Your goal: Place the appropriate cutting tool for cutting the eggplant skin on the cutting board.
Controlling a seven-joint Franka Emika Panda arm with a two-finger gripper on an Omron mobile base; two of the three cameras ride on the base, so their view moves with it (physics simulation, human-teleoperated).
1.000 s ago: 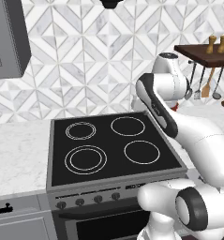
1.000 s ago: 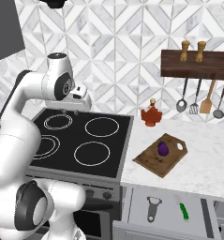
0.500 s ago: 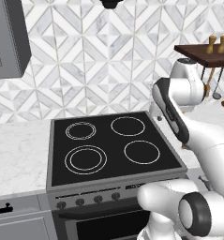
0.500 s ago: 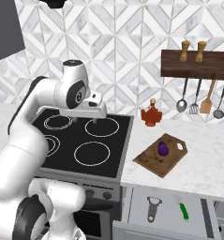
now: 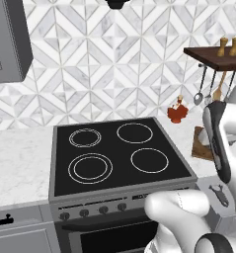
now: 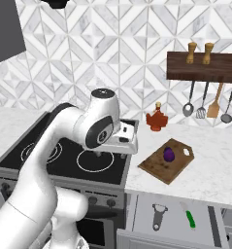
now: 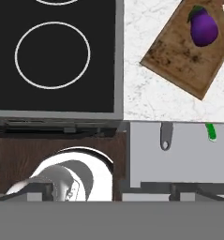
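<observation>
The peeler [image 6: 157, 215] lies in an open drawer [image 6: 171, 228] below the counter, to the right of the stove, with its forked head toward the far end and its handle pointing near. In the hand view only its handle end [image 7: 165, 136] shows, just past the drawer's far edge. A small green item [image 6: 188, 216] lies in the same drawer, to the right of the peeler and apart from it.

The cutting board [image 6: 161, 166] rests at an angle on the white marble counter [image 6: 219, 160], just right of the black stove top [image 6: 54, 151]. The eggplant [image 6: 169, 154] sits on the board toward its far, tapered end; the hand view shows it dark purple and glossy [image 7: 204, 27] on the wood [image 7: 179, 56].

The gripper [image 6: 127, 138] hangs over the right edge of the stove, left of the board and well above the drawer, touching nothing. Its jaws stand spread wide and empty.

Behind the board a small red leaf-shaped bottle [image 6: 156, 120] stands on the counter against the tiled wall. Above it, a dark wooden shelf [image 6: 202, 67] carries two small shakers [image 6: 199, 52], and ladles and spatulas hang beneath it [image 6: 207, 99].
</observation>
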